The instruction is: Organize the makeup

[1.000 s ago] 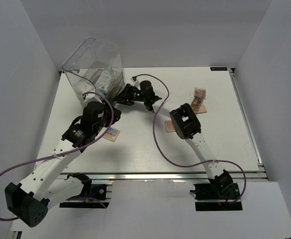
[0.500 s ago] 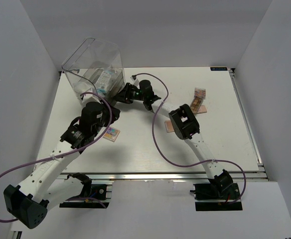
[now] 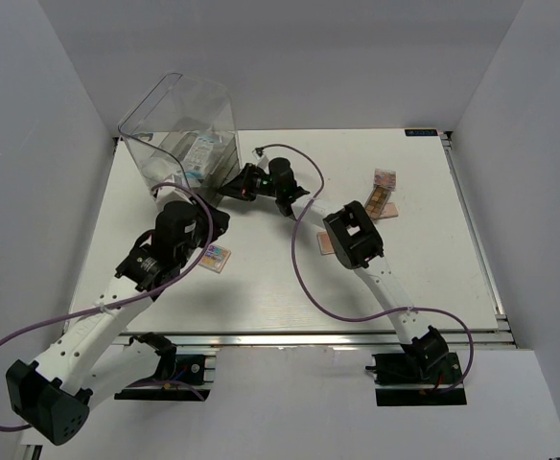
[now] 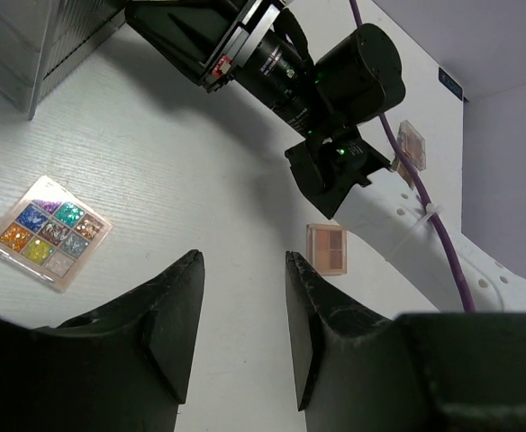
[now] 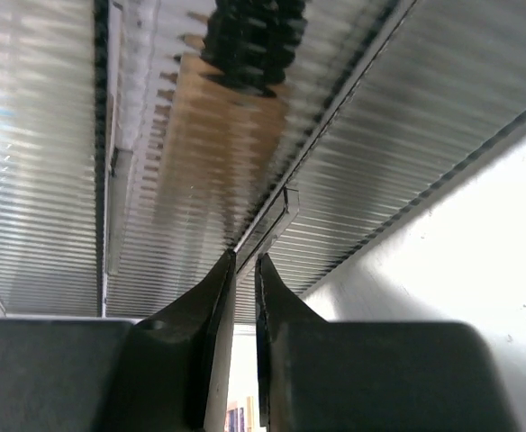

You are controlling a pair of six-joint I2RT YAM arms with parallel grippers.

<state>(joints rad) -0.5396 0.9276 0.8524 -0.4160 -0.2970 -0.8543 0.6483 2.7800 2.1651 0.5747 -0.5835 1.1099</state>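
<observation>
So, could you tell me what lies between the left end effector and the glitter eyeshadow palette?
Nothing: the left wrist view shows only bare white table between the left end effector and the glitter eyeshadow palette.

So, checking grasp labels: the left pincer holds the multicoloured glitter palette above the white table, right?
Not held: the left pincer is open and empty above the white table; the multicoloured glitter palette lies flat on it. The left wrist view shows this.

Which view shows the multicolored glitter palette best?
The left wrist view: the multicolored glitter palette lies flat on the table, unobstructed, its colored pans distinct. The top external view shows it only as a tiny square beside the left arm. The right wrist view does not show it.
</observation>
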